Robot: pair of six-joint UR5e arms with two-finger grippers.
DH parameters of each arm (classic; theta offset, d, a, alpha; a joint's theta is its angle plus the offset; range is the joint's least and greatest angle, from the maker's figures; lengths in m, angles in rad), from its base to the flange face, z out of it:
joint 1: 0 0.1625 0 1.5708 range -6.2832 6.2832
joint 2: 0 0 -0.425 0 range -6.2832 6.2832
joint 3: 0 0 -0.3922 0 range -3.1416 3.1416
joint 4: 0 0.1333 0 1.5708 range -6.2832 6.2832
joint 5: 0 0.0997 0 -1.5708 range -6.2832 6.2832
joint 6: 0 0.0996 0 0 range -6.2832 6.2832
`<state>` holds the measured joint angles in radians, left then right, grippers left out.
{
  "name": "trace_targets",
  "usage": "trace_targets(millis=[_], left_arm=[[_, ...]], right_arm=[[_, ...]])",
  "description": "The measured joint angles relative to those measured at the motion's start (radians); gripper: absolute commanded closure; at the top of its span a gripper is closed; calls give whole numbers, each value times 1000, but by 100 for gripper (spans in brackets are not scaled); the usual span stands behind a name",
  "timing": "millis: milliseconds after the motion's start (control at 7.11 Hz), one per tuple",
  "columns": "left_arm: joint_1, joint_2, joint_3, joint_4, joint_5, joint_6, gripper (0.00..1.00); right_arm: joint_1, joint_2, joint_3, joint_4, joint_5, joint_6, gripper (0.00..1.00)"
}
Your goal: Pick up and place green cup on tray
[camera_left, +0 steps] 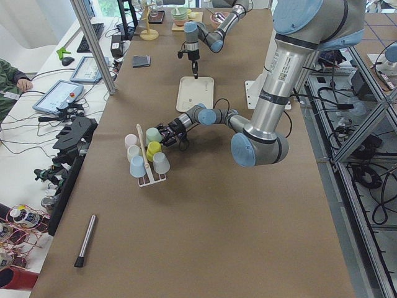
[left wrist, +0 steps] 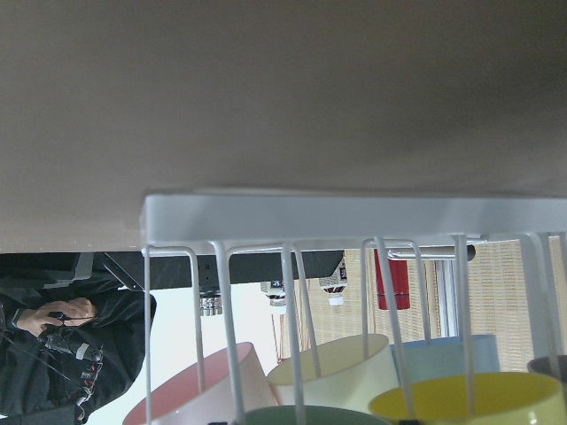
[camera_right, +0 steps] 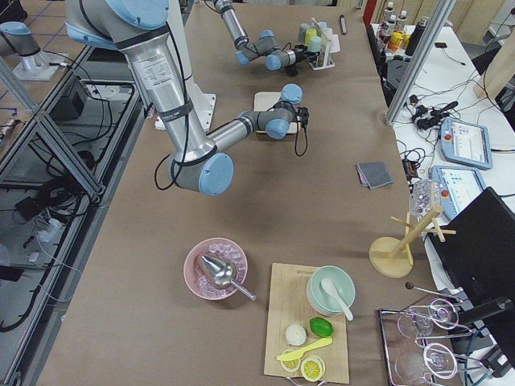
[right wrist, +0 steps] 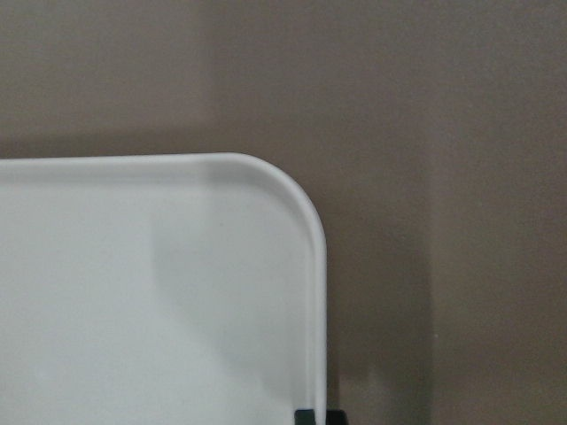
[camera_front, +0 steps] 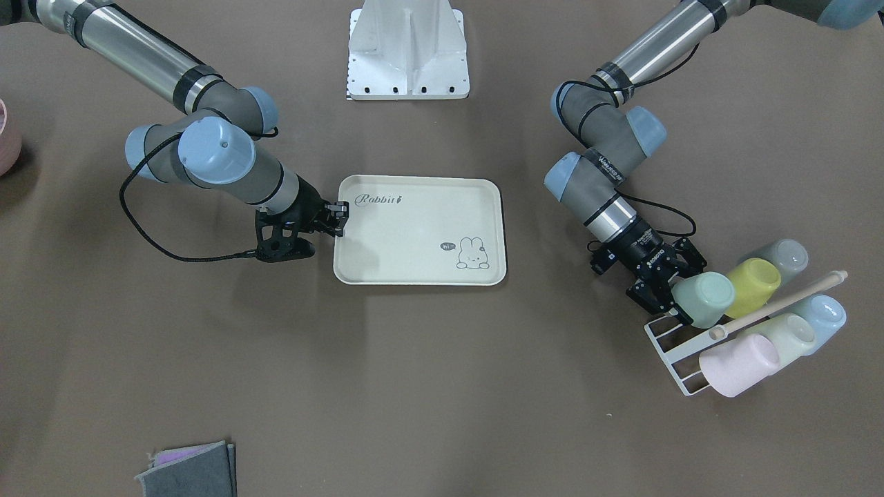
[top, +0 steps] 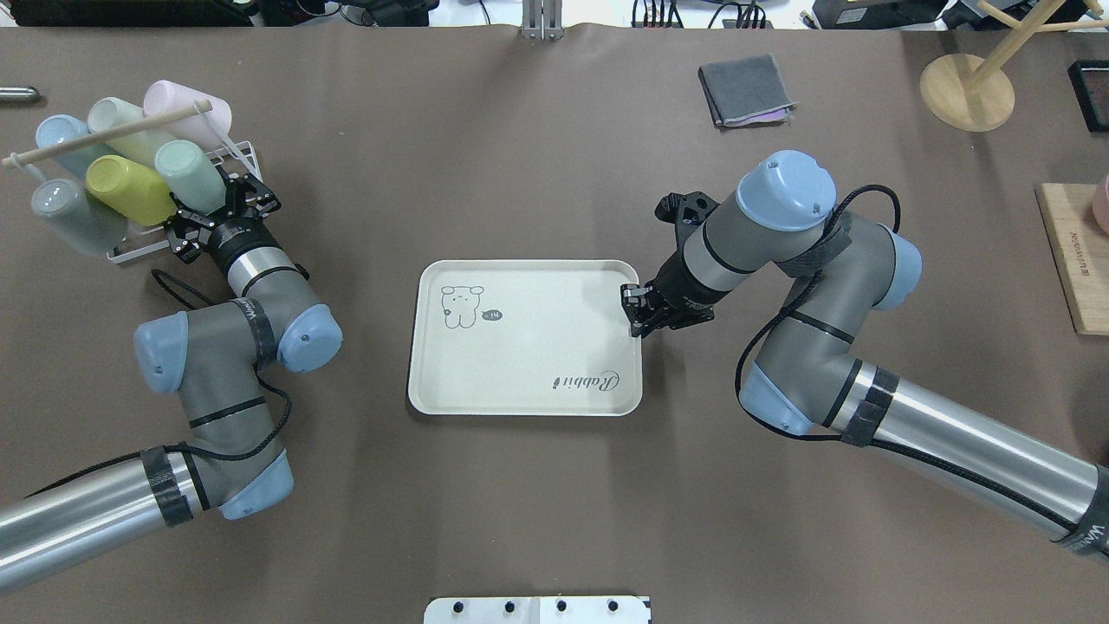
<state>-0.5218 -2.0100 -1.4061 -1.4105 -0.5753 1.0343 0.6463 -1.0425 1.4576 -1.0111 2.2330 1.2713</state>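
Note:
The green cup (camera_front: 703, 298) lies tilted on a white wire rack (camera_front: 666, 352) among other pastel cups, beside a yellow-green cup (camera_front: 753, 284). It also shows in the overhead view (top: 191, 175), and its rim shows in the left wrist view (left wrist: 292, 414). My left gripper (camera_front: 668, 279) is at the cup's mouth end, with one finger on either side; I cannot tell if it touches the cup. The cream tray (camera_front: 414, 228) with "Rabbit" script lies mid-table and is empty. My right gripper (top: 637, 310) is shut on the rim at the tray's corner (right wrist: 301, 204).
A wooden rod (camera_front: 780, 304) lies across the rack's cups. A grey cloth (top: 745, 88), a wooden stand (top: 966, 91) and a wooden board (top: 1074, 260) are at the far right. The white robot base (camera_front: 407, 52) stands behind the tray.

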Motion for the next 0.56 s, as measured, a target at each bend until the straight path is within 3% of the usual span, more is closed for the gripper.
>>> trace_targets(millis=[141, 281, 563], left_arm=[[-2, 2, -9, -3, 0, 10, 35], [-3, 5, -18, -14, 0, 25, 35], [-8, 9, -35, -52, 1, 71, 35]], right_arm=[[0, -1, 1, 0, 0, 7, 29], [1, -1, 1, 0, 0, 10, 0], [3, -3, 8, 0, 1, 13, 0]])
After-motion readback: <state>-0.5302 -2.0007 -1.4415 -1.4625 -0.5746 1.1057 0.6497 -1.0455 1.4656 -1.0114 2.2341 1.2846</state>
